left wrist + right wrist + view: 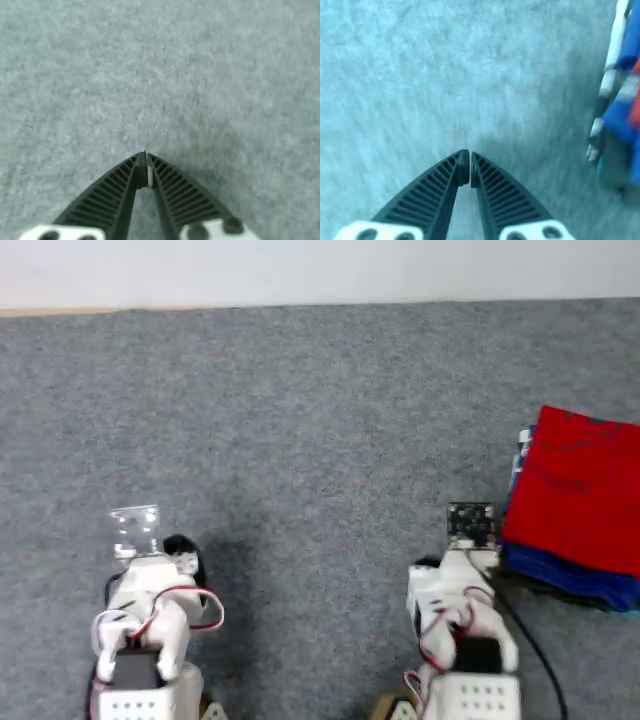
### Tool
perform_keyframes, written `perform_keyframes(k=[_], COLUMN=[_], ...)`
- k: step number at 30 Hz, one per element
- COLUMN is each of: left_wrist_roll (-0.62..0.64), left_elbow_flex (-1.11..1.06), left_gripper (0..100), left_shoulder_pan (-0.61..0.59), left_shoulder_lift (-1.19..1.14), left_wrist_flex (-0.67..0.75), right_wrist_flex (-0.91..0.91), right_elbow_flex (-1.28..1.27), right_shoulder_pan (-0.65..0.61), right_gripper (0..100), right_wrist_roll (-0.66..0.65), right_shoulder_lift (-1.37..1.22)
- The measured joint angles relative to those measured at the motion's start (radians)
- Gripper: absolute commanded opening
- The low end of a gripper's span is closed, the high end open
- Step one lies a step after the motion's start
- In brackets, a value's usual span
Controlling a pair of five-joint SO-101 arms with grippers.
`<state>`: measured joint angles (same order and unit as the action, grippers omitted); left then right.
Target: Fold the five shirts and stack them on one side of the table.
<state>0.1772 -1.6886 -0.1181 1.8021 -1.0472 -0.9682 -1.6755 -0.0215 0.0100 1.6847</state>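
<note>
The stack (575, 510) lies off to my right, at the right-hand edge of the bench (320, 420), with a red shirt (580, 480) on top and a blue one (565, 575) showing under its near edge. I cannot count the layers below that.

My right tool (466, 155) is closed on nothing and hangs over bare bench, just beside the stack's inner edge (615, 90). From that tool the stack sits to the right and slightly ahead. My left tool (145, 157) is also closed and empty, and it is well apart from the stack, with the right arm (460, 610) between them. The right arm is plainly the nearer of the two.

The picture cuts off the stack's far side, so I cannot tell which way its long axis runs. The inner edge I can see runs away from my bases, roughly in line with the way the right tool points.

I judge that any squaring or pressing of the stack falls to the right tool. It would be a short sideways reach to the right, and the tool's jaws would have to part before it could take hold of an edge.
</note>
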Motion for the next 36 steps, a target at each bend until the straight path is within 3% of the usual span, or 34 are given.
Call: perform_keyframes(k=[8,22,36], left_wrist_roll=[-0.003,-0.003,-0.009], left_elbow_flex=[0.0,0.0,0.0], left_gripper=[1,1,1], left_shoulder_pan=[0.0,0.0,-0.025], left_shoulder_lift=[0.0,0.0,0.0], left_wrist_flex=[-0.051,-0.181,-0.19], right_wrist_flex=[-0.198,-0.325,-0.327], right_elbow_flex=[0.008,0.008,0.008], right_shoulder_pan=[-0.135,-0.144,-0.146], right_gripper=[0.9,0.9,0.9], right_wrist_roll=[0.103,0.126,0.126], right_shoulder_lift=[0.106,0.106,0.106])
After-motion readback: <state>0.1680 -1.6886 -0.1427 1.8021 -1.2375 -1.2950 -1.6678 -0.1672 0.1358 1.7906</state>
